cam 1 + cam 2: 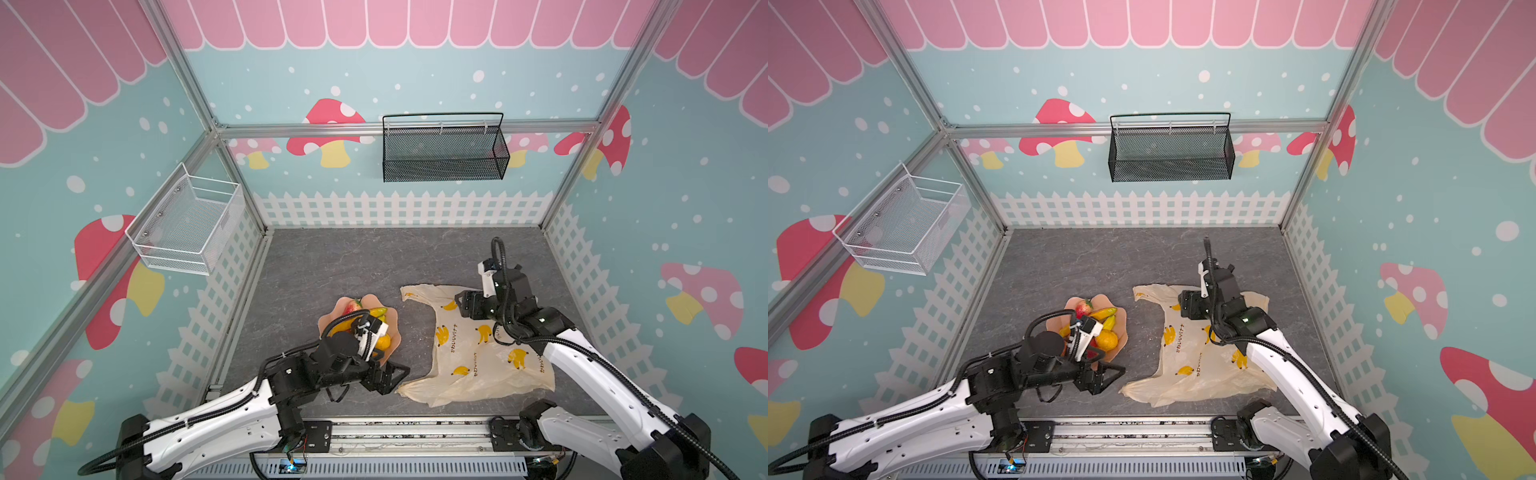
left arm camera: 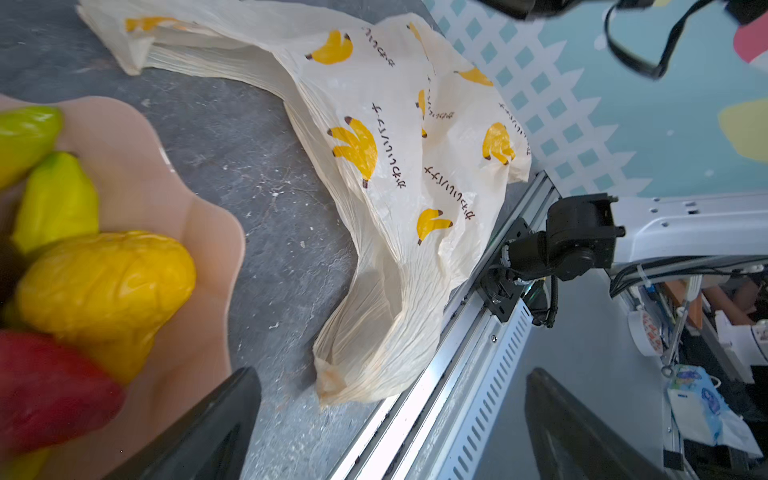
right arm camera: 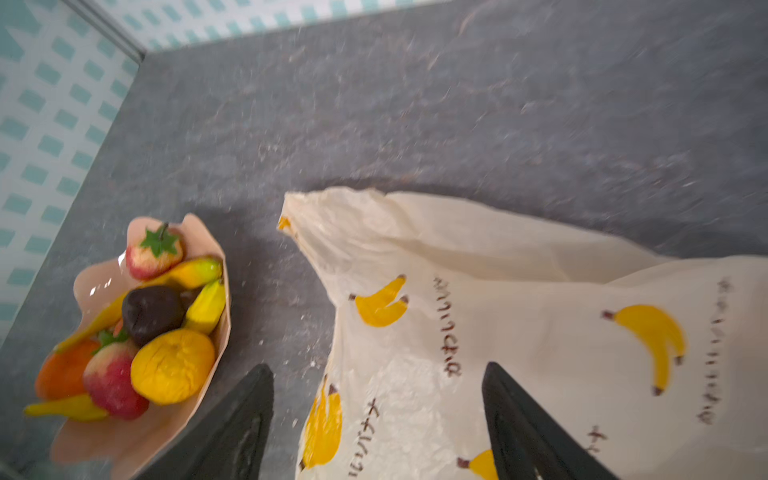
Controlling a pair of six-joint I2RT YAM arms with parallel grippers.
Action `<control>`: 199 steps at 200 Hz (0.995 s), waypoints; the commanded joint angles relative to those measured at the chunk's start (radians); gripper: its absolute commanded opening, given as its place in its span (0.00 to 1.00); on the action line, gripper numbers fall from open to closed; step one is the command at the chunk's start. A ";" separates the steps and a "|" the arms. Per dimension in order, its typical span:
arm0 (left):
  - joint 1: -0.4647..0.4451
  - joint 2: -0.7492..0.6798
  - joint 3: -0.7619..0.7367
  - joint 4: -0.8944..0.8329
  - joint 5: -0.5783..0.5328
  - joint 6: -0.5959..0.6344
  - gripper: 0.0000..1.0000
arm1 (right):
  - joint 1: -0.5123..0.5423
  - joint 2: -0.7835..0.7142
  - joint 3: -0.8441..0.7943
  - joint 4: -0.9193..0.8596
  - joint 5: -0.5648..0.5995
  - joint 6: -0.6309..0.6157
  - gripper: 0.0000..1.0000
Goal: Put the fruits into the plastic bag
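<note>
At the near edge, the left tool point(image 1: 397, 378) hangs low over the grey stone-look worktop point(image 1: 332, 257), in the gap between a peach wavy-edged plate point(image 1: 338, 305) and the near corner of the thin cream plastic bag printed with yellow bananas point(image 1: 478, 365). In the left wrist view its two black fingers point(image 2: 208, 432) stand wide apart with nothing between them.

The small toy fruits point(image 3: 137, 332) are all piled on the plate, none in the bag. The right wrist view shows a wrinkled yellow-orange pear-like fruit point(image 3: 172, 365), a red strawberry point(image 3: 110, 378), an orange point(image 3: 62, 370), a dark brown round fruit point(image 3: 151, 313), yellow bananas point(image 3: 205, 305) and a second strawberry point(image 3: 153, 253) at the far rim.

The bag lies flat and crumpled to the right of the plate, close beside it but not touching.

Farther back, the right tool point(image 1: 465, 305) sits over the bag's far edge, to the right of its two handle loops. Its jaws are spread; they are well clear of the plastic.

On the back wall hangs a black mesh basket point(image 1: 444, 153).
</note>
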 commanded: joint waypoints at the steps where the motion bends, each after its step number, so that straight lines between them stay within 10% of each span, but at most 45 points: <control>1: 0.055 -0.093 0.039 -0.162 -0.111 -0.132 1.00 | 0.110 0.077 0.065 -0.115 0.015 0.104 0.80; 58: 0.364 -0.032 0.161 -0.232 0.028 -0.105 1.00 | 0.416 0.439 0.268 -0.357 0.212 0.329 0.75; 199: 0.489 0.074 0.277 -0.228 0.062 0.060 1.00 | 0.620 0.718 0.483 -0.744 0.461 0.678 0.69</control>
